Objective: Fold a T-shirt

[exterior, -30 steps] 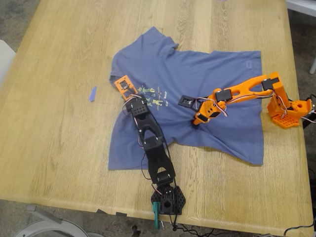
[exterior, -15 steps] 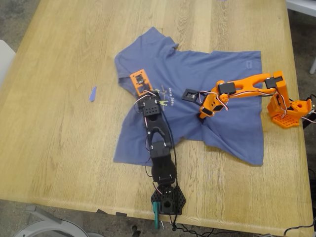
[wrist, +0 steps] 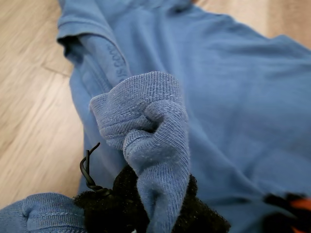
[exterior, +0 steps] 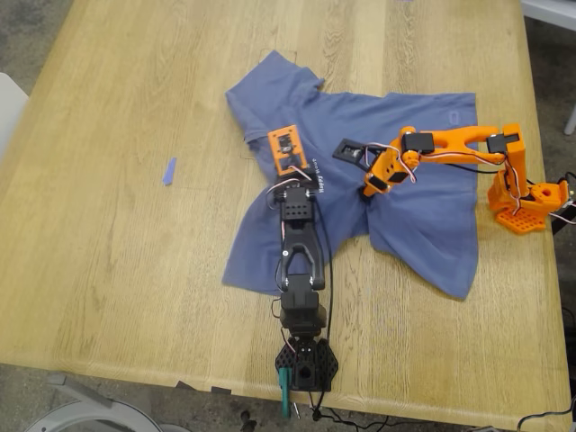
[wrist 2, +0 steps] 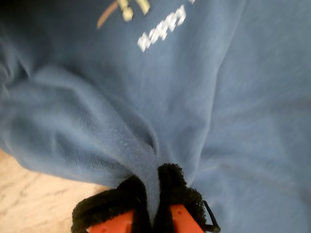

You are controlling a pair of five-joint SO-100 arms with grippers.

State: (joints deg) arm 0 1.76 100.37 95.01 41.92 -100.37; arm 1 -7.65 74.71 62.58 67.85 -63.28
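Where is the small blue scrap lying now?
In the exterior view, the small blue scrap lies on the bare wooden table, left of the T-shirt and apart from it.

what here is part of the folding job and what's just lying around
Part of the job:
- T-shirt
- my first gripper, shut on a fold of it
- my second gripper, shut on a fold of it

Lying about:
- small blue scrap on the table

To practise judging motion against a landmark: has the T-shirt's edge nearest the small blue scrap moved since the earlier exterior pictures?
Yes. The T-shirt has been pulled toward the exterior view's right, widening its gap from the blue scrap, which stayed put.
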